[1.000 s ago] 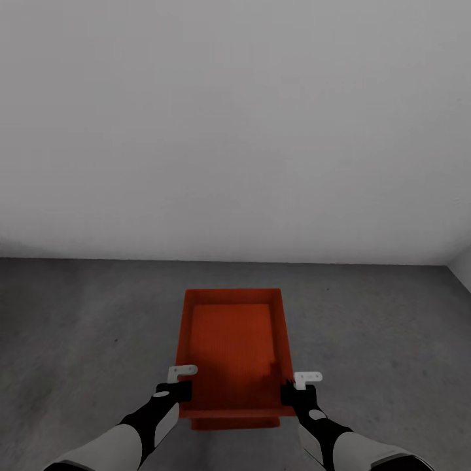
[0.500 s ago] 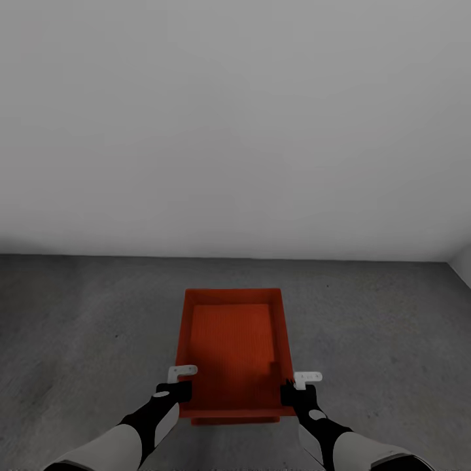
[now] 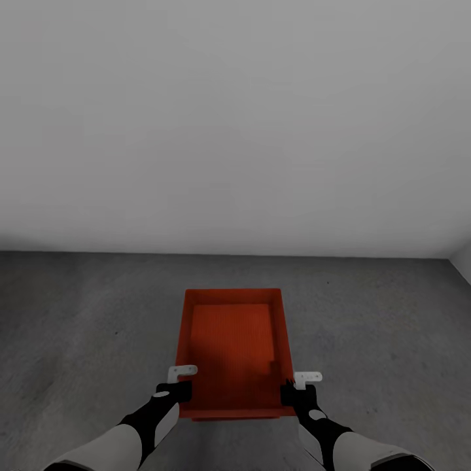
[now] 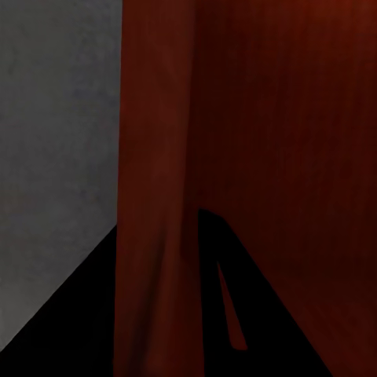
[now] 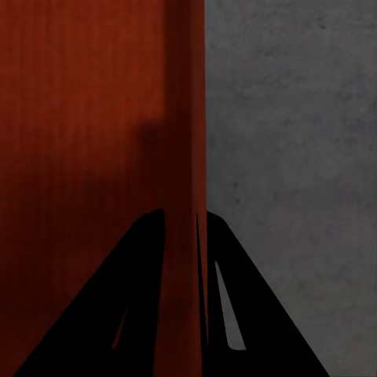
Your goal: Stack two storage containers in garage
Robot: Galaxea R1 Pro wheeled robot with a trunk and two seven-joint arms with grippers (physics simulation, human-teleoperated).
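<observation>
Nearest the camera in the head view, two black-and-white robot arms reach forward, and each one's gripper clamps a long side wall of a red-orange rectangular open-top storage container [image 3: 230, 350] near its closest end. The left gripper [image 3: 178, 391] pinches the left wall; the left wrist view shows that red wall [image 4: 157, 196] running between the dark fingers [image 4: 63, 314], one on the outside and one on the inside. The right gripper [image 3: 289, 394] pinches the right wall in the same way, and the right wrist view shows the wall [image 5: 184, 157] caught between its black fingers [image 5: 259, 314]. A thin red edge [image 3: 229, 417] peeks out just under the container's near rim. Beneath and around lies a rough dark grey concrete floor [image 3: 78, 327]. Beyond it stands a plain white wall [image 3: 235, 118].
</observation>
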